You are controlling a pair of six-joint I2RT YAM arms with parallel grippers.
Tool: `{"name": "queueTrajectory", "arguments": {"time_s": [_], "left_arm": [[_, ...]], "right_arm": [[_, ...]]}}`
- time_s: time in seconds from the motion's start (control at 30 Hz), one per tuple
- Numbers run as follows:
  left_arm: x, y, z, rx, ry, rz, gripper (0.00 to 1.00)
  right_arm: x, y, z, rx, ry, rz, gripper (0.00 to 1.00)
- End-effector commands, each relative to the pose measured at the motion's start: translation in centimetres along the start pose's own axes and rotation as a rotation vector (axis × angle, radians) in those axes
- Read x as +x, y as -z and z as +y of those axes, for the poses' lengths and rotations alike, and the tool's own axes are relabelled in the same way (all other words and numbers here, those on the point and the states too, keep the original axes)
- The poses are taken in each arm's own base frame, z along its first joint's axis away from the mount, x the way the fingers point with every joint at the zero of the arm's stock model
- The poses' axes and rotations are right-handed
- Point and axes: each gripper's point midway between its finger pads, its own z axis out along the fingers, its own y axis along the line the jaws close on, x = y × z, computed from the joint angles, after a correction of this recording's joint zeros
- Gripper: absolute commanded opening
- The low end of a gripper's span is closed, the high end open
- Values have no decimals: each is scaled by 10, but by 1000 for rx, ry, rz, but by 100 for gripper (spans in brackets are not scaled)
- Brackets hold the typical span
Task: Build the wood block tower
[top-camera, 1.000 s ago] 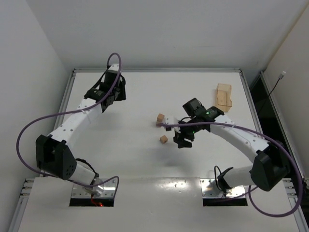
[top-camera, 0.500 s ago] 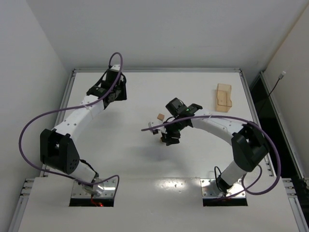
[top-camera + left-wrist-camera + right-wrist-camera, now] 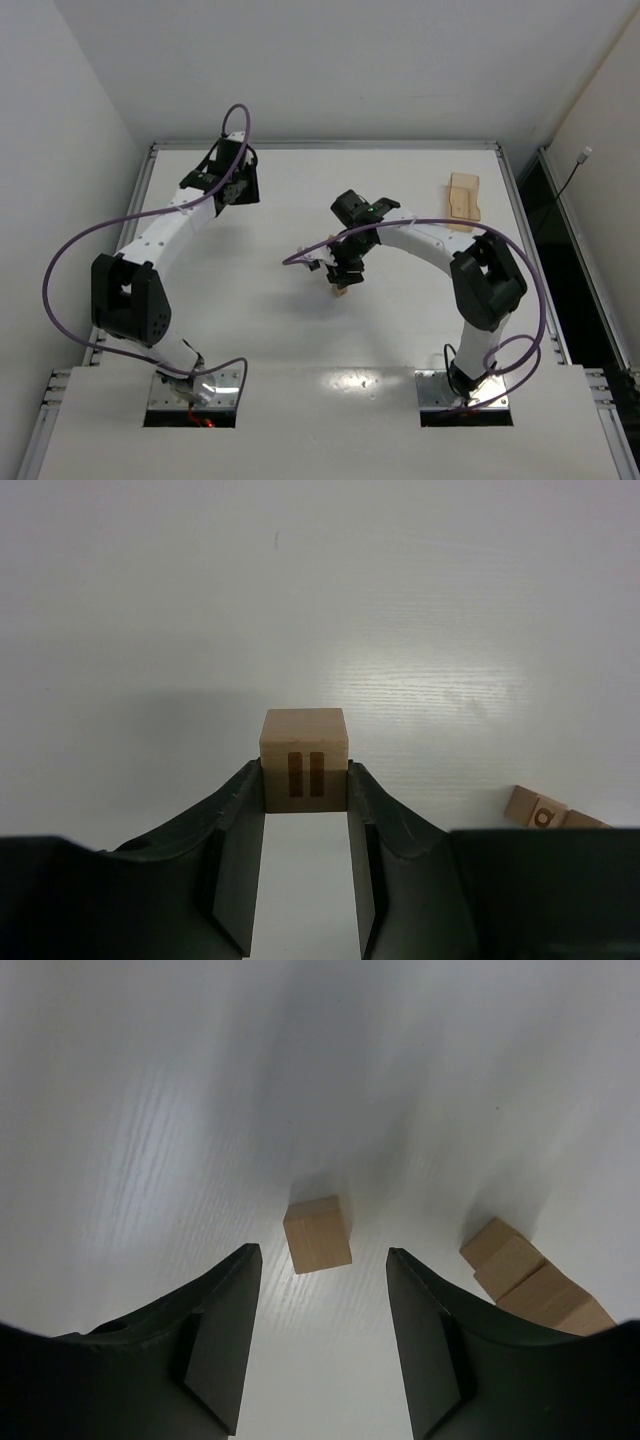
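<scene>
The right pincer hangs open over a plain wood block on the white counter. More blocks lie near that block. Well left of it, the left pincer clamps a bar-marked block.

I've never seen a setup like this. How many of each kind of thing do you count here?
2 robot arms: left, right
4 small wooden cubes: one in the left pincer, one under the open right pincer, two together beside it
1 larger flat wooden piece
Total: 7
</scene>
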Motion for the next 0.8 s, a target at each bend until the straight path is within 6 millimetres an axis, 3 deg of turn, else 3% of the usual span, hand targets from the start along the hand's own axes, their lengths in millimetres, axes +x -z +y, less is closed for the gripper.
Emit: {"name": "queueTrajectory", "arguments": {"time_s": [0.0, 0.77], "left_arm": [[-22, 2, -2, 24, 41, -45, 0], [-18, -23, 1, 23, 71, 13, 0]], "right_arm": [[-9, 1, 1, -51, 74, -45, 50], [14, -18, -1, -41, 80, 29, 47]]}}
